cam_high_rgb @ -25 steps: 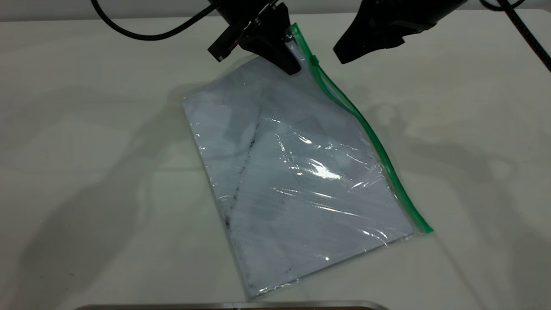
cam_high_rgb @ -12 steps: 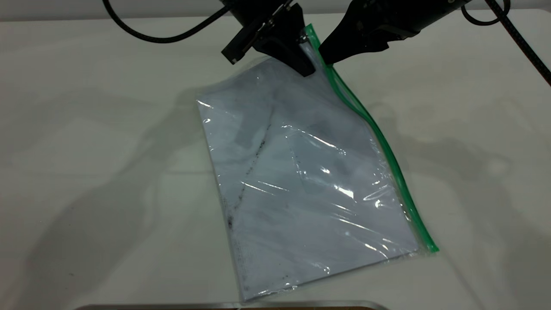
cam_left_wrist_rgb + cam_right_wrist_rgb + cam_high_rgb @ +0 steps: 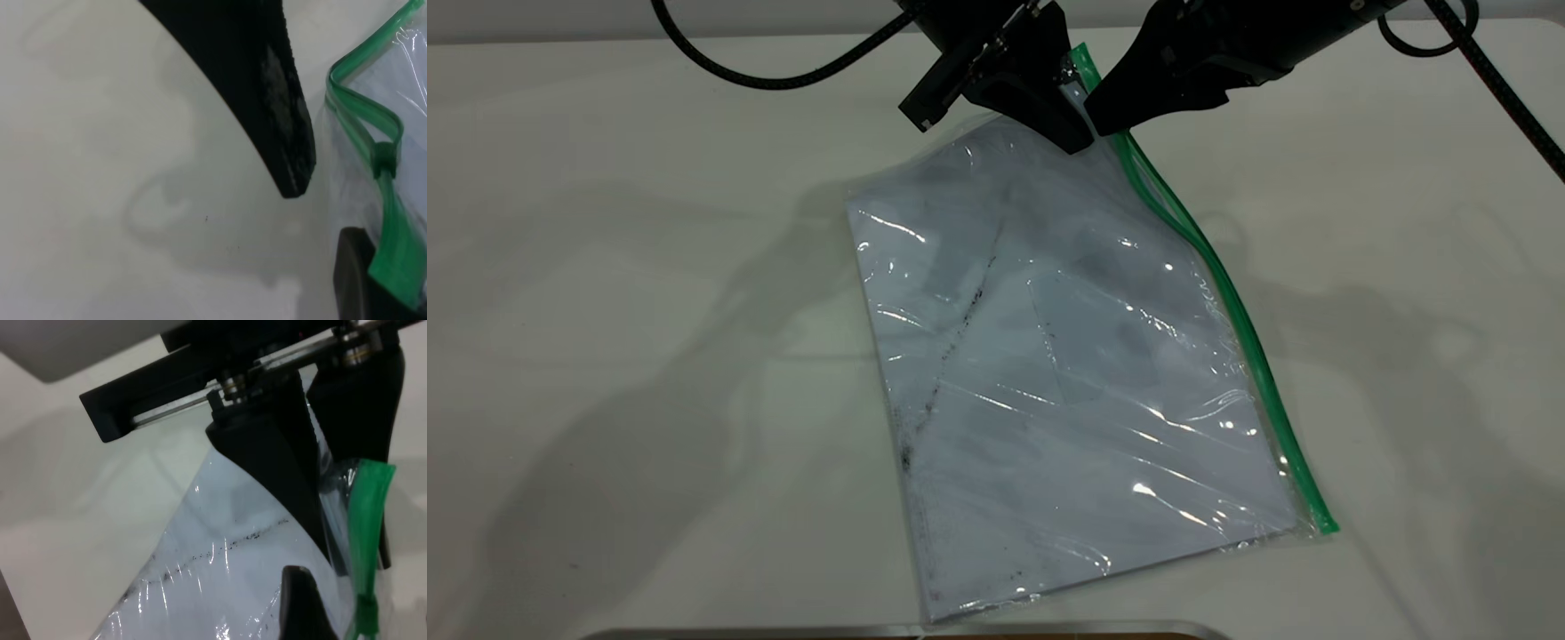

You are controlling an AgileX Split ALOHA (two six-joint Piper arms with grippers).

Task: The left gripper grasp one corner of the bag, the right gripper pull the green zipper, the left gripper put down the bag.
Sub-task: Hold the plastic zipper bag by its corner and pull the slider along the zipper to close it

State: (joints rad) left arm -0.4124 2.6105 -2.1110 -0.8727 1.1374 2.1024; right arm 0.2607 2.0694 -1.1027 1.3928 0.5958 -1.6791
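The bag (image 3: 1067, 373), clear with a white sheet and a dark smudge line, lies on the white table with its far corner raised. My left gripper (image 3: 1072, 124) is shut on that corner where the green zipper (image 3: 1227, 293) ends; the right wrist view shows the clear film beside the strip (image 3: 393, 260) clamped in it. My right gripper (image 3: 1152, 107) is open right beside the left one, at the strip's far end. One of its fingers (image 3: 300, 607) stands next to the green slider tab (image 3: 365, 613), apart from it. The slider (image 3: 383, 157) also shows in the left wrist view.
A metal edge (image 3: 907, 631) runs along the near side of the table. Black cables (image 3: 783, 76) hang from both arms at the far side. Bare white table (image 3: 605, 311) lies left and right of the bag.
The right gripper has moved slightly left at the zipper beside the left gripper, hiding the slider in the exterior view. The left gripper and the bag have shifted slightly right.
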